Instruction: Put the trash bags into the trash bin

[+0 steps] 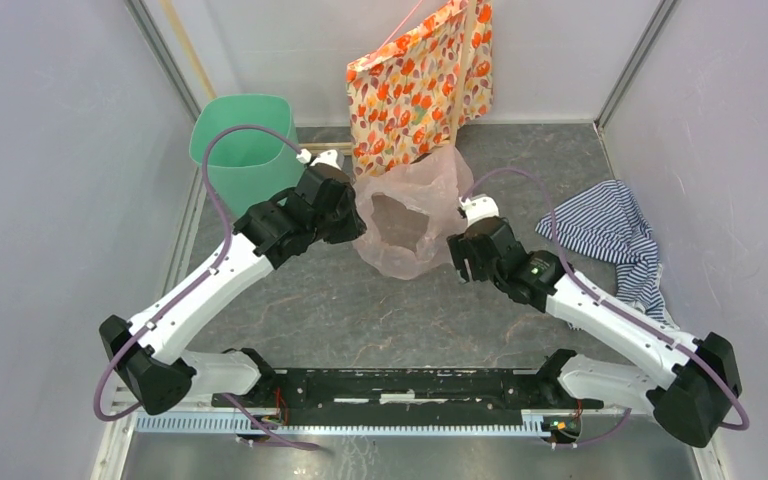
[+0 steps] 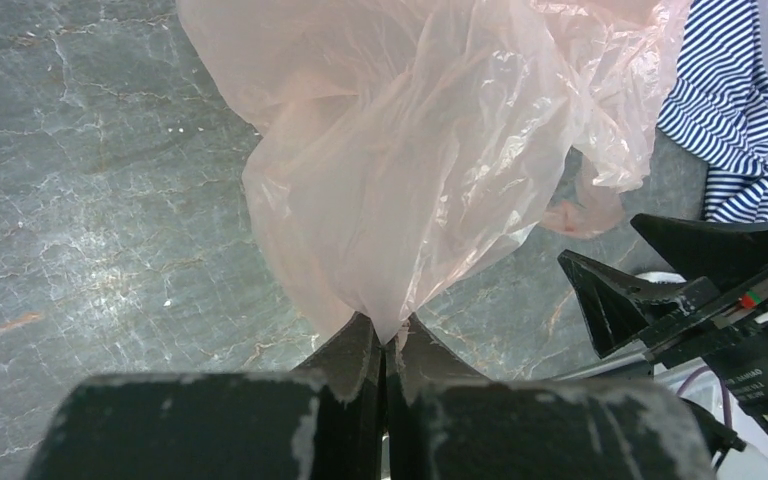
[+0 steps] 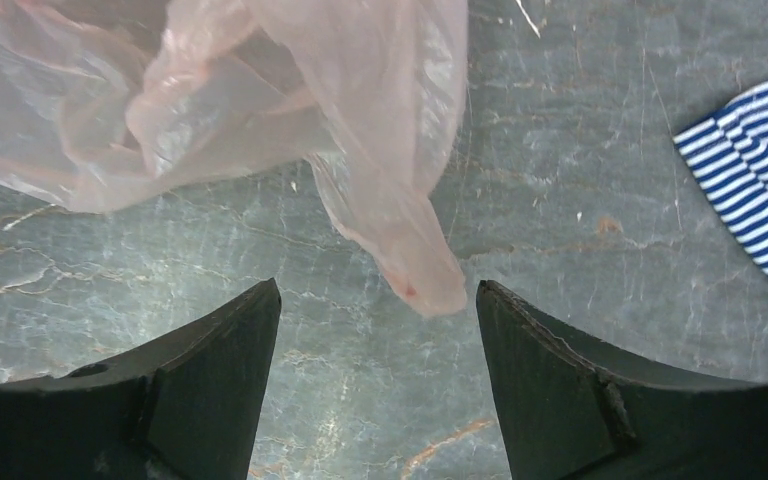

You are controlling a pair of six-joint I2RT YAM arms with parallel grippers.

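Pink trash bag pinched by the left hand, outside the trash bin

On the grey marbled desk (image 1: 360, 310): at the far edge near the middle, an orange floral bag (image 1: 420, 90), hanging upright. In the far left corner, the mint-green trash bin (image 1: 245, 140), standing upright with its mouth open. Right of the bin and just below the floral bag, toward the middle of the desk, the crumpled, see-through pink trash bag (image 1: 405, 220), not in the bin. By the right edge, a blue-and-white striped cloth (image 1: 610, 230) in a heap. At the bag's left side, the left hand (image 2: 385, 345), clamped tight on a gathered fold of the plastic. At the bag's right side, the right hand (image 3: 378, 300), fingers spread wide, gripping nothing, with a loose tail of the bag between the tips and touching neither.
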